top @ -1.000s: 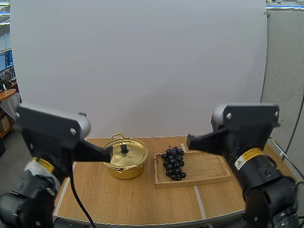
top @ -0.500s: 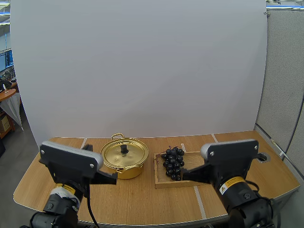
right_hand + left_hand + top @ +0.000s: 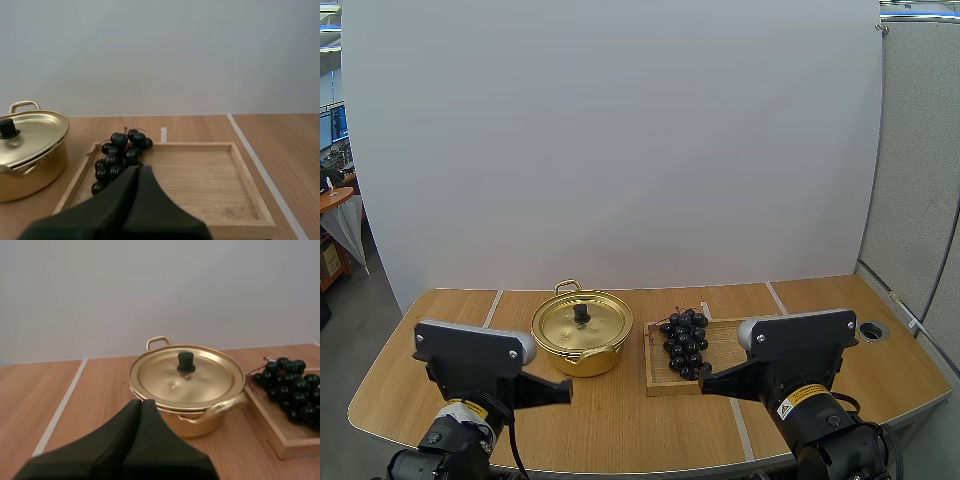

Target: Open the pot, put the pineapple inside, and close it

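Left pincer point(image 3: 141, 401): pressed closed, empty, hiding part of pot point(image 3: 200, 422).
Right pincer point(image 3: 137, 168): closed, empty, hiding some grapes point(image 3: 117, 152).
Lid point(image 3: 170, 377): on pot.

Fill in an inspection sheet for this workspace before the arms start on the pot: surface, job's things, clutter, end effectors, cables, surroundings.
Surface: wooden table with pale strips across it.
Job's things: gold pot, lid on; dark grapes in a wooden tray beside the pot, at the tray's end nearest it.
Clutter: nothing seen.
End effectors: left end effector shut, empty, short of the pot; right end effector shut, empty, short of the grapes.
Cables: a black one running down from the left arm.
Surroundings: white screen behind the table.
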Robot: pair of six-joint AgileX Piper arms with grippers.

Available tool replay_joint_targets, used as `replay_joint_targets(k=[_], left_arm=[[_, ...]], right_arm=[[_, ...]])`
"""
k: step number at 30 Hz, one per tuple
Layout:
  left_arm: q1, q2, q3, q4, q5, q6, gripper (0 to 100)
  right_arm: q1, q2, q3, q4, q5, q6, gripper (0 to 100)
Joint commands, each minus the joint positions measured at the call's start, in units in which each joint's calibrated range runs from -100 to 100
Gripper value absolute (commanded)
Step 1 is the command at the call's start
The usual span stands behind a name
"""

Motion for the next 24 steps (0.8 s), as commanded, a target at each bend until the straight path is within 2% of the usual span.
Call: replay_joint_targets(k=[1,10,24], left_arm=[[0.11,-0.33,0.23,1.06,7.98,-2.29,0],[1.37,-0.33,0.23,1.69,8.18,-3.80,0],[1.36,-0.33,0.23,1.80,6.22,-3.71,0]], right_arm=[[-0.23,-0.33,0.22,1.59,11.10,-0.30,0],[-0.23,-0.33,0.22,2.17,13.29,-0.30,0],[-0.23,-0.33,0.22,2.17,13.29,-0.30,0]])
